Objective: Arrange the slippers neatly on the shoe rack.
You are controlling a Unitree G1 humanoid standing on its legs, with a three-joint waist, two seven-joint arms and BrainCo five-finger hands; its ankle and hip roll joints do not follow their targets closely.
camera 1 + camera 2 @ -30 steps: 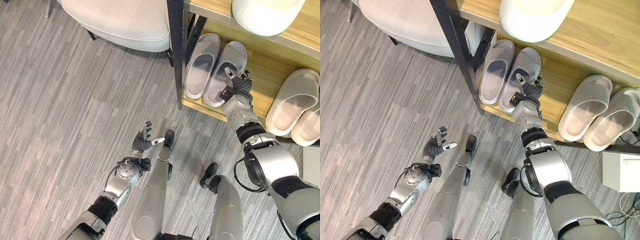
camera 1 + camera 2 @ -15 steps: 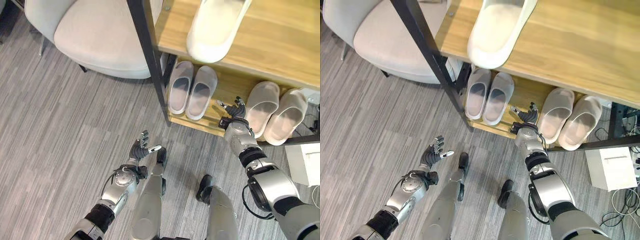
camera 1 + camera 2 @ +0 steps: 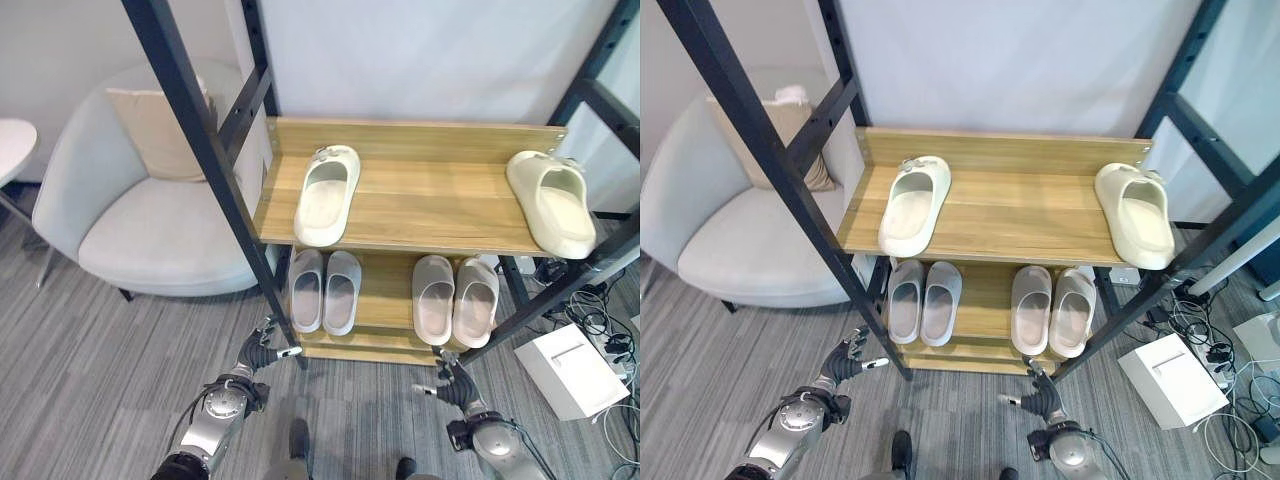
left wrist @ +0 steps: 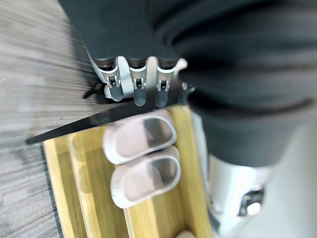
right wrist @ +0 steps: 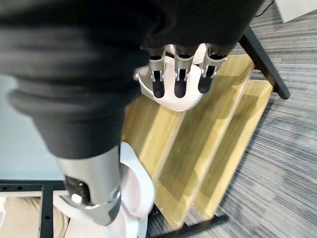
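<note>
The shoe rack (image 3: 400,240) has more than two wooden shelves in a black frame. On the upper shelf one cream slipper (image 3: 325,195) lies at the left and another (image 3: 550,200) at the right end, far apart. On the shelf below a grey pair (image 3: 323,290) sits side by side at the left, and a beige pair (image 3: 455,300) at the right. My left hand (image 3: 262,350) hangs open in front of the rack's left post, holding nothing. My right hand (image 3: 450,382) is open and empty, low in front of the beige pair. Its fingers (image 5: 181,74) point at the shelves.
A pale armchair (image 3: 150,220) with a cushion stands left of the rack. A small white table (image 3: 10,150) shows at the far left. At the right, a white box (image 3: 570,370) and cables lie on the grey floor by the rack's leg.
The camera has lifted, so more of the rack now shows. My right hand has drawn back from a lower shelf's slippers to in front of the rack. The left hand stays open.
</note>
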